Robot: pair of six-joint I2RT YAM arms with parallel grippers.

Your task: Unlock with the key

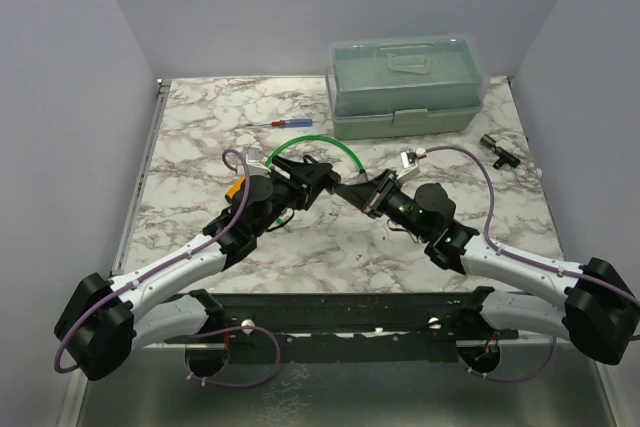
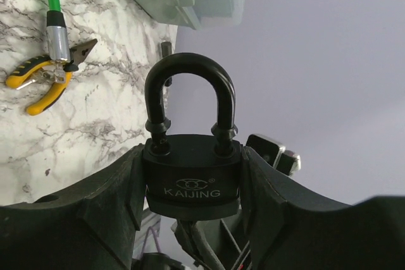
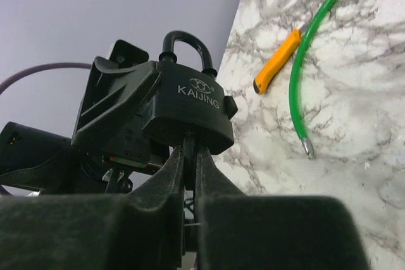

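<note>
— Dark fingers fill the foreground of the right wrist view. What do they hold?

— Right gripper: jaws drawn almost together, nipping the key. Only a thin dark sliver of it shows between the tips; head and blade are hidden. Its upper end meets the underside of the padlock.

— And the padlock itself?

— Black body, marked KAIJING, raised off the table. It is clamped by its two sides in the left gripper, whose jaws stand at a middling width on it. The shackle is uppermost, with both legs seated in the body.

— Where do the two arms meet?

— Top view: above the middle of the marble table, tips facing each other, each arm reaching in from its own side.

— What surrounds them?

— A green cable arches on the table just behind the grippers and ends in a metal ferrule. Yellow-handled pliers lie at that ferrule; whether they touch it cannot be told. A red-and-blue screwdriver lies farther back. A translucent green box, lid on, stands at the far edge. A small black part lies to the right, near the box and well apart from the grippers.
</note>
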